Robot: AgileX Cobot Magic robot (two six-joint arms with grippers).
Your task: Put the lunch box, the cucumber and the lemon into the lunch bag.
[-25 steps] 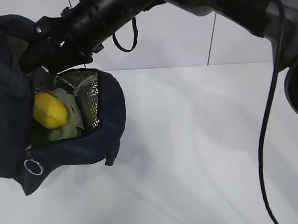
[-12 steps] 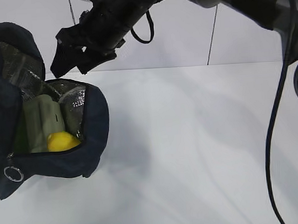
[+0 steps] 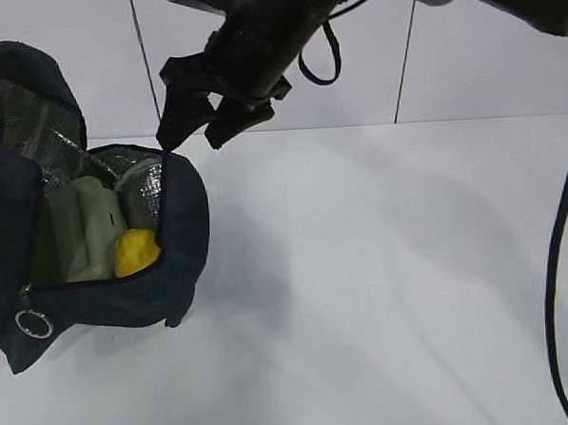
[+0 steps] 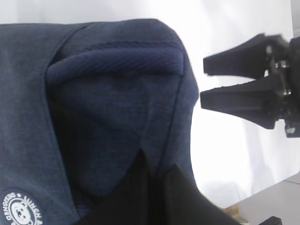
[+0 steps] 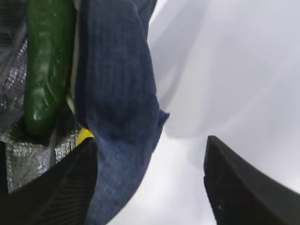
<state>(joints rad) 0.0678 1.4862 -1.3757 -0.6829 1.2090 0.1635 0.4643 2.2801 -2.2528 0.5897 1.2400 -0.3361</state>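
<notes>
Exterior view: right jaws (image 3: 186, 132) spread, empty, just above lunch bag (image 3: 185, 237) rim; left jaws clenched.

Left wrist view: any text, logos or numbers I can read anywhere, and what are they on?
Round white logo on the lunch bag: a bear face ringed by lettering, cut off by the frame edge but with the word LUNCH readable.
No other text shows in any view.

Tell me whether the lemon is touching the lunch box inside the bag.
Touching. The exterior view shows the lemon pressed against the lower right side of the pale green lunch box, no gap between them, inside the open lunch bag.
</notes>
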